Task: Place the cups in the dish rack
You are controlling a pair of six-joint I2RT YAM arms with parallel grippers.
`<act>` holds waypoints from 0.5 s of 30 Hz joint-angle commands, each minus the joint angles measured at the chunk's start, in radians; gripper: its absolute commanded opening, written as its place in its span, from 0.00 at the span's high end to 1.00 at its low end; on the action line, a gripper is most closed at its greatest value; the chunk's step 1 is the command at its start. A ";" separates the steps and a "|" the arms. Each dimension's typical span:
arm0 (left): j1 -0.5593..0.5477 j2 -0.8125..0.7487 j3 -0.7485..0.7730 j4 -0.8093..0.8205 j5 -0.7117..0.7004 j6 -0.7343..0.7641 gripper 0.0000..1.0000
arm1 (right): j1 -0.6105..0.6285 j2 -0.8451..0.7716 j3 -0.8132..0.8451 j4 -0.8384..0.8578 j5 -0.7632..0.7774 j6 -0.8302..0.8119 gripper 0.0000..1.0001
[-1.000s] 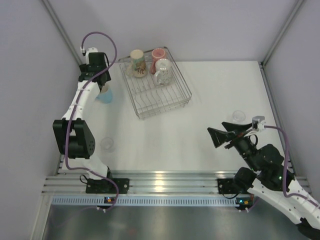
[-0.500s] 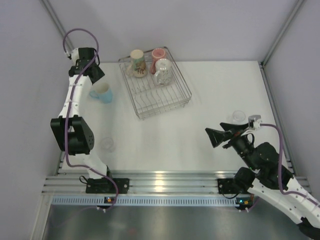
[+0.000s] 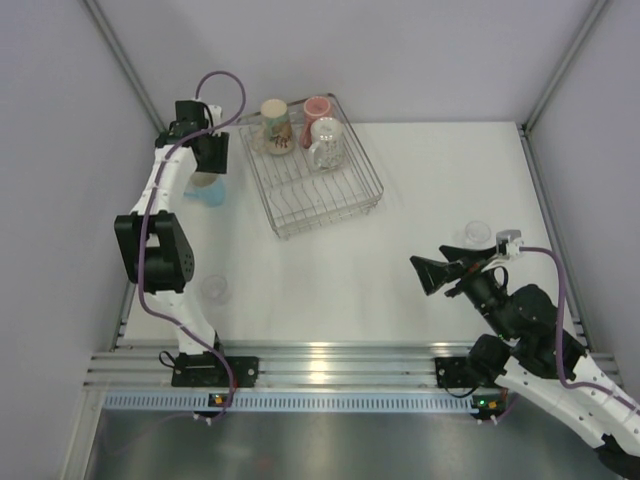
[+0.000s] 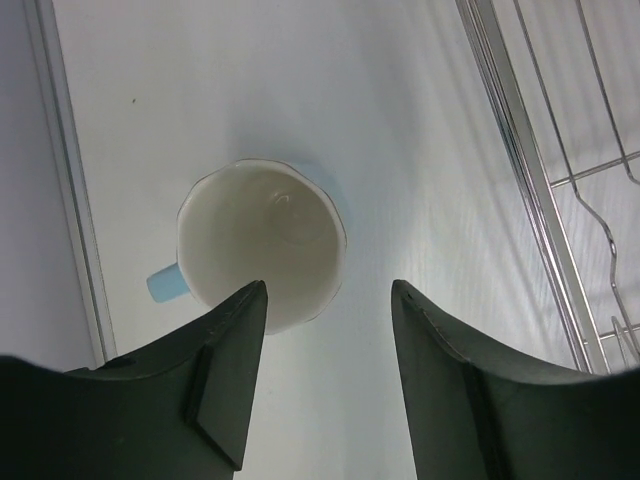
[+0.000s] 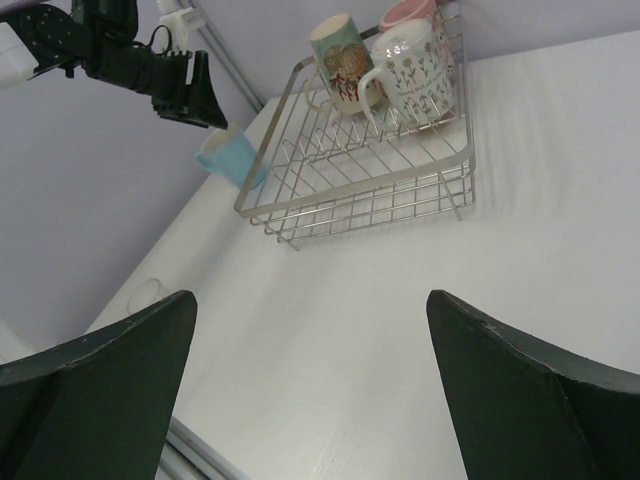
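We record: left pincer (image 4: 327,300), jaws spread, above the light blue cup (image 4: 262,245) standing on the bench (image 3: 420,190) just left of the dish rack (image 3: 320,190); cream cup (image 3: 275,122), pink cup (image 3: 317,106), patterned mug (image 3: 326,142) in its far end. Right pincer (image 5: 310,300) spread wide, empty.

We are seeing a shiny metal-wire dish rack (image 3: 322,196), a smooth light blue mug (image 4: 262,240), a matt white table (image 3: 430,180).
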 commanded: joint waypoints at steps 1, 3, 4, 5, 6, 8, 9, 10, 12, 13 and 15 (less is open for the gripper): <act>0.002 0.023 -0.003 0.045 0.028 0.085 0.42 | -0.002 -0.004 0.034 0.007 0.017 -0.001 0.01; 0.002 0.029 -0.041 0.045 0.042 0.090 0.44 | -0.003 -0.010 0.031 0.005 0.020 -0.001 0.01; 0.002 0.034 -0.052 0.046 0.043 0.090 0.45 | -0.003 -0.013 0.029 0.003 0.019 -0.003 0.01; 0.002 0.038 -0.060 0.045 0.043 0.090 0.46 | -0.003 -0.014 0.028 0.002 0.023 -0.003 0.01; 0.002 0.049 -0.064 0.043 0.043 0.090 0.47 | -0.003 -0.014 0.026 -0.003 0.023 -0.004 0.01; 0.001 0.058 -0.066 0.045 0.043 0.087 0.49 | -0.002 -0.016 0.026 -0.001 0.027 -0.006 0.00; 0.001 0.063 -0.070 0.043 0.043 0.084 0.49 | -0.003 -0.014 0.028 -0.003 0.025 -0.006 0.01; 0.001 0.063 -0.070 0.045 0.043 0.081 0.50 | -0.003 -0.014 0.028 -0.003 0.025 -0.007 0.01; -0.001 0.065 -0.073 0.045 0.043 0.071 0.50 | -0.003 -0.014 0.028 -0.004 0.025 -0.004 0.01; -0.001 0.068 -0.075 0.045 0.043 0.068 0.51 | -0.002 -0.016 0.028 -0.003 0.025 -0.001 0.01; -0.001 0.071 -0.075 0.045 0.043 0.064 0.53 | -0.003 -0.016 0.026 -0.003 0.022 0.003 0.01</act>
